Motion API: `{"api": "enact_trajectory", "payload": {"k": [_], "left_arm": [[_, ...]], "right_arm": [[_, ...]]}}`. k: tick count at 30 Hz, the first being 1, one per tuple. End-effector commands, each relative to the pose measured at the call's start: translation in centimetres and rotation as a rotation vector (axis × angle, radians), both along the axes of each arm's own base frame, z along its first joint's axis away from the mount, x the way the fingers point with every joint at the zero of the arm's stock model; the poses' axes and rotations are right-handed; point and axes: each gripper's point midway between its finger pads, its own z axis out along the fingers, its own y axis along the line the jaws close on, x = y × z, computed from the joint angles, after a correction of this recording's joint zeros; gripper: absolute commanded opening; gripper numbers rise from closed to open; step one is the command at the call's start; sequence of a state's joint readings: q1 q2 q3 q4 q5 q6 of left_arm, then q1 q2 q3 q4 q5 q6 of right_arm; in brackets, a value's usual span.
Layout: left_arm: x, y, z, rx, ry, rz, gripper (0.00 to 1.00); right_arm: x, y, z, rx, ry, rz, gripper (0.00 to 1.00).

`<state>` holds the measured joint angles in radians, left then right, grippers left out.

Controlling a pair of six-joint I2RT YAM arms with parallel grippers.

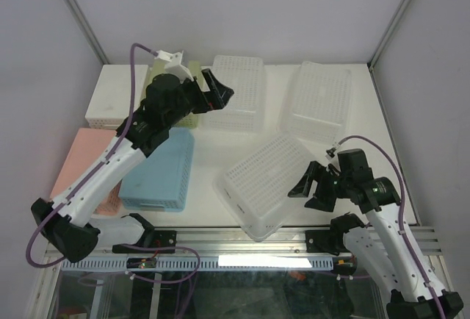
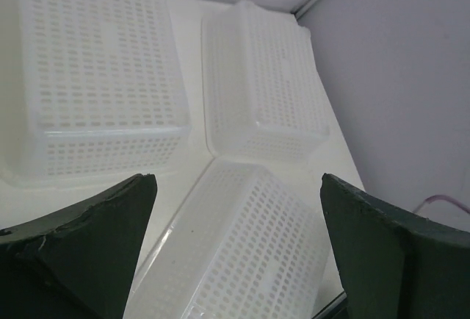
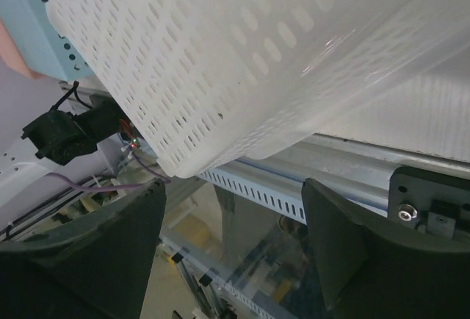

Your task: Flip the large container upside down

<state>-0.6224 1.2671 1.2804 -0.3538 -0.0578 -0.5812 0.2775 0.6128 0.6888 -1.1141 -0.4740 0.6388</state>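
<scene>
PAUSE AT THE BASKET: The right tool [image 1: 310, 189], jaws spread wide and gripping nothing, hangs just beside the right flank of the large container [image 1: 264, 179], a white perforated basket lying askew at the near edge of the worktop [image 1: 209, 150]. Seen from the wrist, one corner of it juts out over the metal rail [image 1: 242, 239] at the front. Its slotted base appears to face upward and its rim down, though whether it sits flat or tilted cannot be told.

Across the worktop the left tool [image 1: 219, 91], equally open and empty, hovers at the left edge of a white basket [image 1: 236, 87] at the back, with a second white basket [image 1: 317, 102] beside it. A blue basket [image 1: 158, 172] and a pink basket [image 1: 81, 161] lie beneath that arm.

The container looks like light, thin-walled plastic: stiff enough to keep its shape, likely to flex under a hard pinch, and smooth enough to skate on the worktop. The thickened rim along a long side seems the surest hold. With a corner overhanging, a careless nudge could tip it off.
</scene>
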Motion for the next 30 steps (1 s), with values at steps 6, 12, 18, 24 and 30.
{"api": "enact_trajectory", "payload": {"k": [6, 12, 18, 24, 30], "left_arm": [[-0.6, 3.5, 2.0, 0.021, -0.071, 0.124, 0.99], [-0.8, 3.4, 1.7, 0.003, -0.049, 0.124, 0.99], [-0.5, 3.1, 1.8, -0.006, -0.041, 0.123, 0.99], [-0.9, 3.3, 2.2, 0.000, -0.047, 0.115, 0.99], [-1.9, 4.5, 1.8, 0.020, -0.047, 0.133, 0.99]], "right_arm": [[-0.1, 4.9, 0.9, 0.386, -0.066, 0.002, 0.86], [2.5, 7.5, 2.2, 0.510, -0.180, -0.038, 0.89], [3.3, 15.2, 5.6, 0.599, -0.231, 0.049, 0.90], [4.1, 19.5, 8.1, 0.450, -0.289, 0.165, 0.90], [10.1, 10.7, 7.2, -0.055, -0.547, -0.025, 0.92]]}}
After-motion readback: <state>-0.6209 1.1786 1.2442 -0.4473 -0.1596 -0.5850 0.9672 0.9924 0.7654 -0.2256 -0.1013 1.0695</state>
